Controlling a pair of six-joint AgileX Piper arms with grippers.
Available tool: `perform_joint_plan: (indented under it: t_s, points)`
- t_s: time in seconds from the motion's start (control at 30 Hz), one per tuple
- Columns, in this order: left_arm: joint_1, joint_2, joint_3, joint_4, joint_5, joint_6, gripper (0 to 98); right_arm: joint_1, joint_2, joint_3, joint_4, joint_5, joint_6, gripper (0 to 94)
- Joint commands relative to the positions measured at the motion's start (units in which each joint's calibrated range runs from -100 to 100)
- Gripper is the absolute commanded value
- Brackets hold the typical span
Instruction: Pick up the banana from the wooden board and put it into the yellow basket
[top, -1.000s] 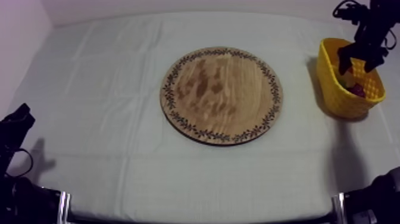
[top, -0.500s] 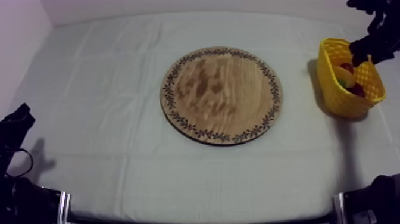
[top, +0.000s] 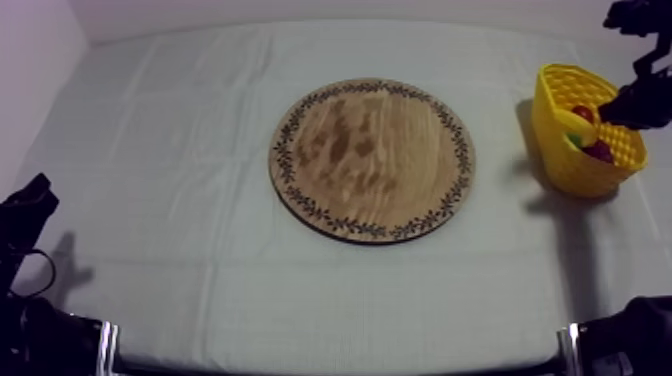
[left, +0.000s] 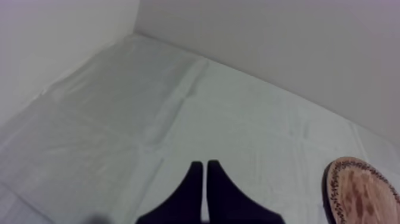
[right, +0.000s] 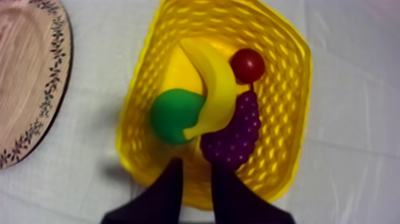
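Observation:
The banana (right: 214, 83) lies inside the yellow basket (right: 286, 119), resting across a green pear (right: 172, 116), a bunch of purple grapes (right: 235, 134) and a small red fruit (right: 247, 64). My right gripper (right: 195, 170) hangs above the basket's near rim, fingers a little apart with nothing between them. From above, the right gripper (top: 618, 108) is over the right side of the basket (top: 560, 150). The round wooden board (top: 372, 160) is bare. My left gripper (left: 205, 167) is shut, a narrow wedge over the cloth, and rests low at the left (top: 30, 200).
The board's patterned rim (right: 50, 89) lies just beside the basket. The board's edge (left: 363, 193) also lies off to the right of the left gripper. Bare cloth stretches around the board, with the back wall close behind the basket.
My right gripper has pulled up and to the right, away from inside the basket, and its fingers have drawn closer together. The left arm has stayed still.

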Motion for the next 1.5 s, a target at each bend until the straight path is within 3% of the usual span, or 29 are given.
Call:
perform_joint_plan:
  t_s: [0.0,0.23,0.47,0.6,0.87,0.93,1.03,1.23,1.47]
  points:
    - [0.0,0.0,0.0,0.03,0.0,0.0,0.1,-0.1,-6.5,4.8,-0.9,-1.6,1.3,10.8]
    - [0.0,0.0,0.0,0.03,0.0,0.0,0.1,0.2,-20.2,12.7,-6.9,-3.3,7.6,2.6]
    - [0.0,0.0,0.0,0.03,0.0,0.0,0.1,0.9,-33.9,24.3,-12.7,-8.7,13.9,1.0]
    - [0.0,0.0,0.0,0.03,0.0,0.0,0.1,1.4,-41.2,28.2,-16.4,-7.8,18.2,0.6]
    - [0.0,0.0,0.0,0.03,0.0,0.0,0.1,2.1,-56.0,35.5,-22.3,-8.4,19.3,0.3]
    - [0.0,0.0,0.0,0.03,0.0,0.0,0.1,2.0,-59.0,37.5,-21.8,-8.4,17.6,0.3]
    - [0.0,0.0,0.0,0.03,0.0,0.0,0.1,1.5,-63.0,39.3,-19.9,-8.0,11.9,0.3]
    - [0.0,0.0,0.0,0.03,0.0,0.0,0.1,-0.1,-67.3,41.2,-13.5,-6.2,1.0,0.4]
    - [0.0,0.0,0.0,0.03,0.0,0.0,0.1,-0.6,-67.9,44.9,-7.9,-14.1,9.5,0.5]
